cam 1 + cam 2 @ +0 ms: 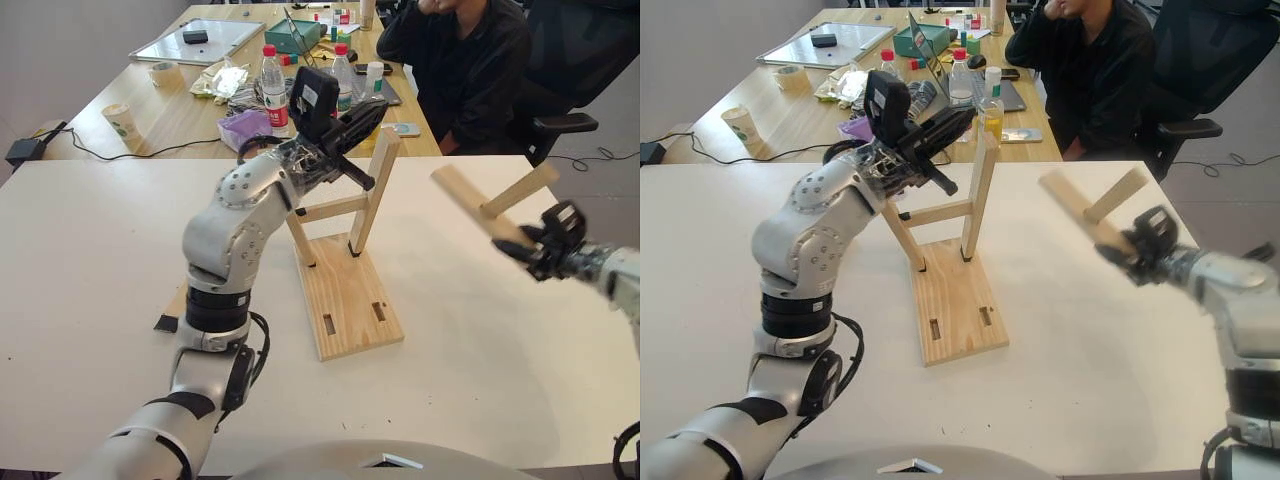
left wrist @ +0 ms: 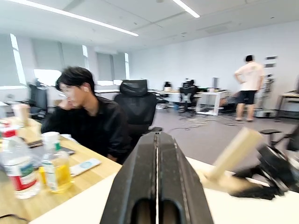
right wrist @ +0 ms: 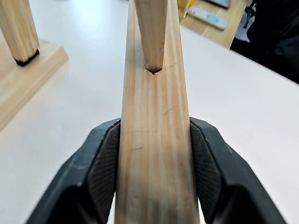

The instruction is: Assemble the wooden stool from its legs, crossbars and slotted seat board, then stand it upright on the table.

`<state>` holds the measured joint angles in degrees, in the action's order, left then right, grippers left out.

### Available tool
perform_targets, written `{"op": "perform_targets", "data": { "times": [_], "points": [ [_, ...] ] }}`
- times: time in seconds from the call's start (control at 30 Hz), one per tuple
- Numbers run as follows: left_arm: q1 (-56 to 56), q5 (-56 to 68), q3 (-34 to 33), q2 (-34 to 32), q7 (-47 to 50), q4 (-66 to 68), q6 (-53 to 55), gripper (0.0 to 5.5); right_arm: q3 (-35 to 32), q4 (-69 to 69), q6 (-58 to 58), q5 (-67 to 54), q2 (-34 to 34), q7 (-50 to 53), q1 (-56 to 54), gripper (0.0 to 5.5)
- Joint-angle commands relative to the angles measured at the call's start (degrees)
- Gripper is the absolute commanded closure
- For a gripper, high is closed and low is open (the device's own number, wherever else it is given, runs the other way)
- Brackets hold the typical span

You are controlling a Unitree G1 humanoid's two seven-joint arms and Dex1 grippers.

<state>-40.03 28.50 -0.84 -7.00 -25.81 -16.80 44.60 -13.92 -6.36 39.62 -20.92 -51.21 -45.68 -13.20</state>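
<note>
Head views: seat board [image 1: 345, 312] lies flat on the white table [image 1: 100, 260], two slots [image 1: 379, 311] open at its near end. At the far end two legs [image 1: 372, 195] stand in it, joined by a crossbar [image 1: 335, 208]; the pair leans slightly. Left gripper [image 1: 372, 110] sits high beside the top of the taller leg, fingers pressed together, nothing between them; can't tell if it touches the leg. Right gripper [image 1: 530, 245] is off to the right, well apart from the board and above the table, clamped on a third leg [image 1: 465, 200]. That leg is tilted, with a second crossbar [image 1: 520, 190] sticking out of its side. Left wrist view: both fingers meet with only a thin seam between them, no part held. The third leg and the right gripper are farther off, over the table edge. Right wrist view: both pads [image 3: 105, 168] press the third leg's opposite faces, grip narrow to the leg's width. The second crossbar enters its socket just ahead of the pads. Behind it, a board corner carries one dark-tipped leg foot [image 3: 21, 58] seated in it.
</note>
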Motion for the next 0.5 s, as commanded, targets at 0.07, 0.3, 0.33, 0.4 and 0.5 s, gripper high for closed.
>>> {"op": "perform_targets", "data": {
  "times": [0.07, 0.3, 0.33, 0.4, 0.5],
  "points": [
    [3.05, 9.45, -4.74, 1.16, -0.16, -1.18, 4.88, 5.11, -0.75, -2.66, 6.83, -8.65, -5.61, -7.07, -15.08, 3.47],
    [7.77, 19.67, -8.18, 4.19, 0.86, -1.98, 4.62, 4.17, -1.04, 0.06, 19.58, -21.55, -6.13, -11.24, -32.64, 3.47],
    [8.12, 21.46, -8.84, 5.12, 1.32, -1.86, 4.27, 3.93, -0.73, -0.13, 20.93, -22.80, -5.92, -11.35, -33.67, 3.47],
    [9.26, 24.25, -9.71, 6.89, 1.11, -1.39, 2.49, 3.58, 0.28, -0.88, 23.13, -24.93, -5.34, -11.73, -35.21, 3.47],
    [11.22, 24.52, -7.62, 8.51, -0.53, -1.98, -1.06, 3.08, 3.01, -1.20, 25.26, -26.13, -5.10, -12.35, -37.28, 3.47]
  ]
}}
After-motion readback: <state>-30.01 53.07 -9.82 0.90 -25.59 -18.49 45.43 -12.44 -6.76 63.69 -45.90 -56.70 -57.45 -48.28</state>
